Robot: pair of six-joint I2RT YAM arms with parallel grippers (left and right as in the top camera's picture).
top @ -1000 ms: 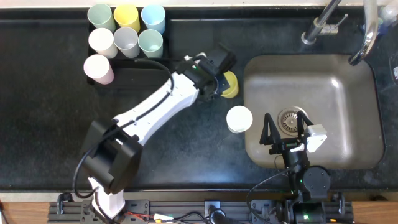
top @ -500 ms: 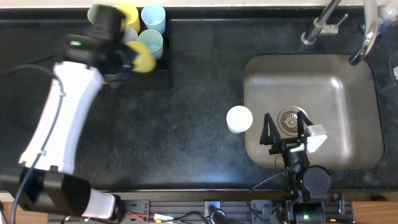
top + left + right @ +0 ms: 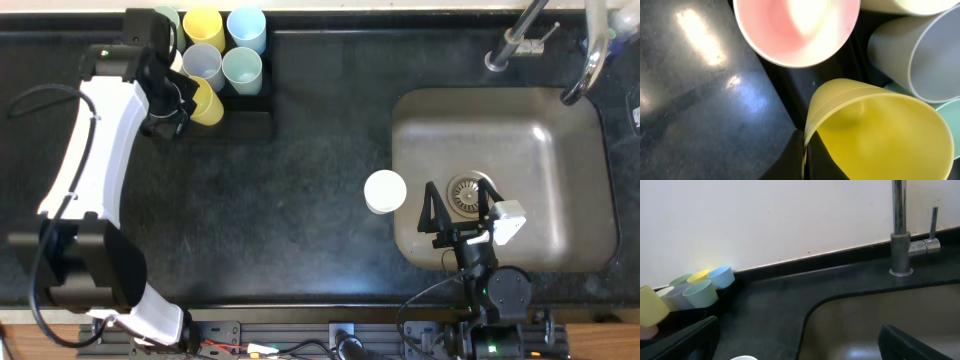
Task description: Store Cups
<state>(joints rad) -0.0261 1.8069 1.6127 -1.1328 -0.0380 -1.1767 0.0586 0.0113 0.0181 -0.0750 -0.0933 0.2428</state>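
The left claw (image 3: 180,100) is closed on the rim of a tilted yellow cup (image 3: 207,101), its dark finger (image 3: 792,160) pressed against the cup's wall. It holds the cup over the front left part of the black rack (image 3: 255,122) at the back of the desk (image 3: 300,220). The cup leans with its mouth turned sideways. From the left wrist, the tilted yellow cup (image 3: 880,135) sits just beside a pink cup (image 3: 795,25) and a grey cup (image 3: 925,55), though I cannot tell whether it touches either.

In the rack stand the grey cup (image 3: 203,62), a mint cup (image 3: 242,68), an upright yellow cup (image 3: 203,24) and a blue cup (image 3: 246,24), packed close together with their mouths up. The arm covers the rack's left end.

Well away from the rack, a white cup (image 3: 385,191) stands on the desk against the rim of the sink (image 3: 560,130). The right claw (image 3: 458,212) hangs over the sink basin, farther from the rack than the white cup, its fingers spread wide and holding nothing. A tap (image 3: 515,40) rises behind the sink, on the same back edge of the desk as the rack.
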